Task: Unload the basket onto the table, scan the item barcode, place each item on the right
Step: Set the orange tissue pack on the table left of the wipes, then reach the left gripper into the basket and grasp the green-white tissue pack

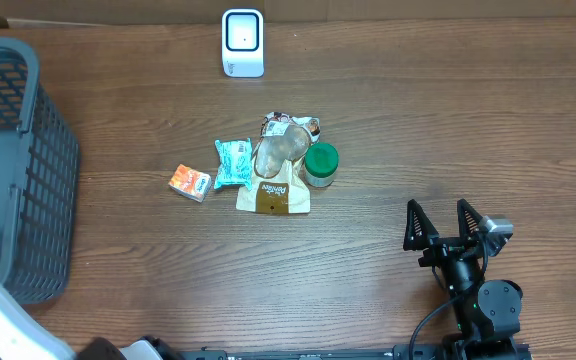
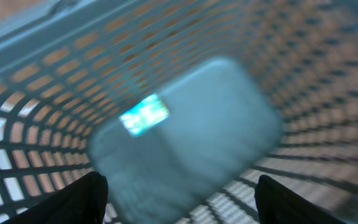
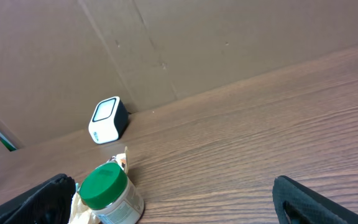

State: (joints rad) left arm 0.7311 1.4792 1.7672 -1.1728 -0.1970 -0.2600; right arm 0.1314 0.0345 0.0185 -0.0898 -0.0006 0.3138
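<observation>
**Left end effector empty over the basket; pile waits for the scanner**

The left end effector (image 2: 180,186) hangs above the basket (image 2: 36,124), fingers (image 2: 73,202) spread wide with nothing between them. The view is blurred. Below it a packet (image 2: 143,114) lies on the basket floor, clear of both fingers. The right end effector (image 1: 445,222) is open and empty too, low over the counter (image 1: 448,110) and well to the right of the pile (image 1: 268,170).

That pile sits mid-counter. An orange pack (image 1: 189,182) lies just beside a pouch (image 1: 233,163), which touches a brown bag (image 1: 276,180) with a jar (image 1: 320,163) against it. The scanner (image 1: 242,42) stands behind them at the far edge.

The step in hand looks like fetching the next item. The left arm should stay above the basket while swinging across, so it misses the wall. Take an outlying piece, the pack on the left or the jar on the right, so the heap stays put. Grip by the edges. No barcode can be seen from here, so turn the item slowly before the scanner's window.
</observation>
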